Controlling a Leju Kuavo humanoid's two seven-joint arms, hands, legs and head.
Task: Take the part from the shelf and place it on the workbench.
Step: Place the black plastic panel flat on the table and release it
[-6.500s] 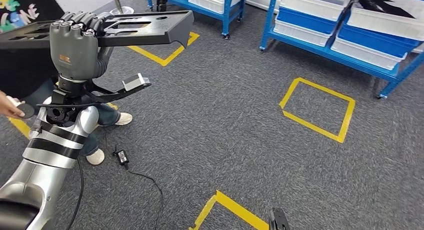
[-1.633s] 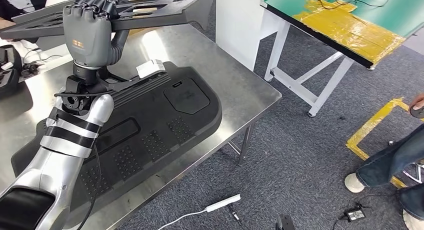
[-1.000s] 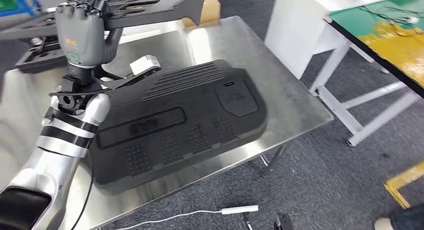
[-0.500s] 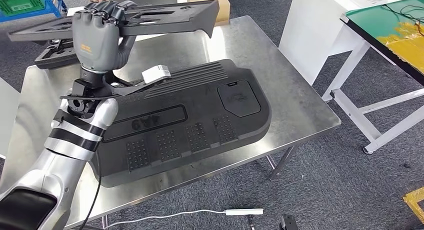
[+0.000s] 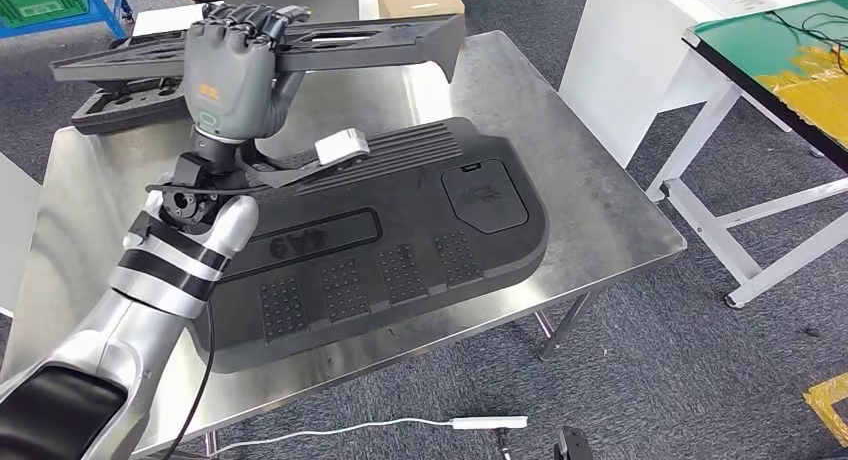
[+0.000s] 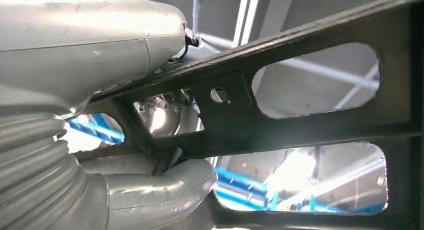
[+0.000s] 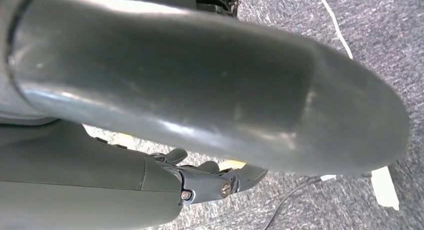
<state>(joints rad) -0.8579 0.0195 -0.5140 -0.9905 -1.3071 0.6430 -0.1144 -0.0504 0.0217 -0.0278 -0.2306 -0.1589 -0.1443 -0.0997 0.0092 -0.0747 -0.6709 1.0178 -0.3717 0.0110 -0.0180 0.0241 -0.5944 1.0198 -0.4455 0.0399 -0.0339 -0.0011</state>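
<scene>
The silver left arm is reaching up over the steel worktop, and its grey left hand is gripping a flat black plastic frame part with cut-out windows, fingers wrapping over its edge and holding it level above the worktop. Below it a large black moulded panel with ribbed and dotted patches is lying on the steel. The right hand is hanging over grey carpet; its fingers' state cannot be told.
</scene>
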